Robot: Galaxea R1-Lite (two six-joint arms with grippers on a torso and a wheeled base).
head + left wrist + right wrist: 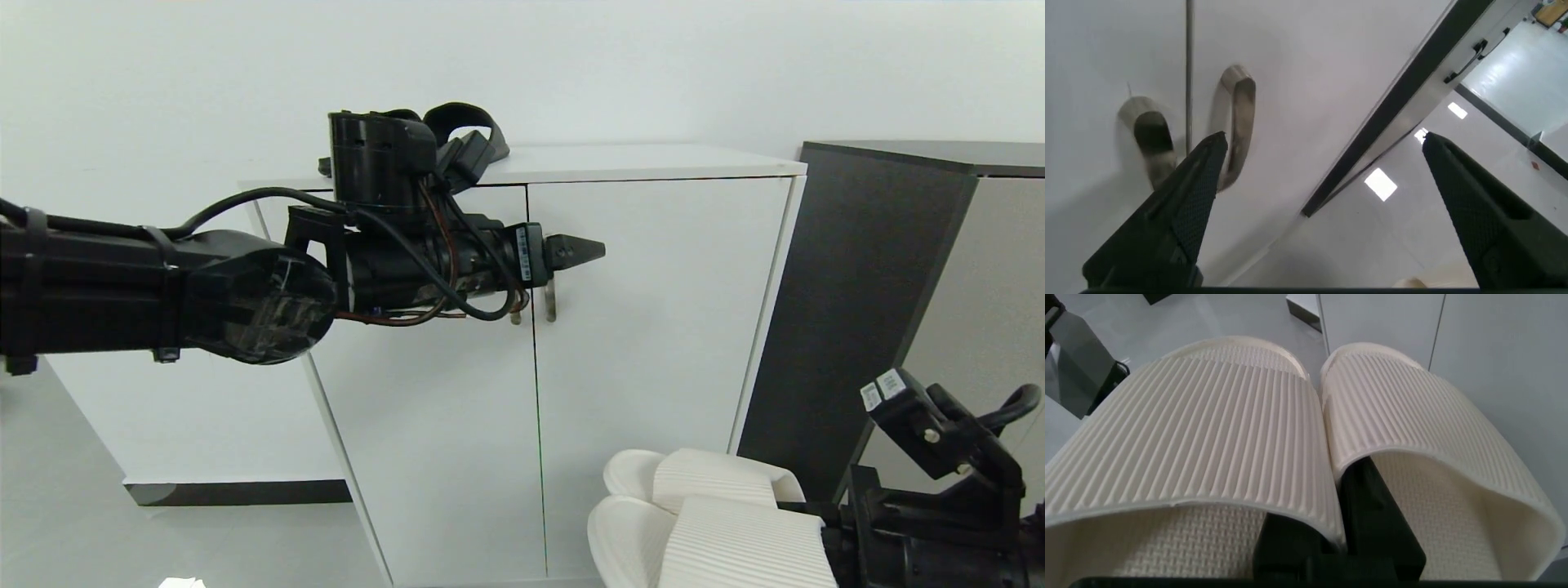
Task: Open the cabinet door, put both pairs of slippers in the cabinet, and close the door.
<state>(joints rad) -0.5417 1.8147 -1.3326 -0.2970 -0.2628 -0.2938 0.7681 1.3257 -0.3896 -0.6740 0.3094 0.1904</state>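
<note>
A white two-door cabinet [653, 327] stands shut, with two metal handles [551, 300] beside the centre seam. My left gripper [584, 249] is open just in front of them. In the left wrist view one fingertip [1208, 159] lies against the right door's handle [1238, 122], and the left door's handle [1147, 143] sits beside it. My right gripper [1360, 510], low at the right, is shut on a pair of white ribbed slippers [710, 523] [1290, 433], pinching their inner walls together. A black slipper-like shape [465, 135] lies on the cabinet top, partly hidden by my left wrist.
A dark grey cabinet [857, 310] stands against the white cabinet's right side. A white wall runs behind and to the left, with a dark plinth [237, 492] at floor level. Pale floor [163, 547] lies open at lower left.
</note>
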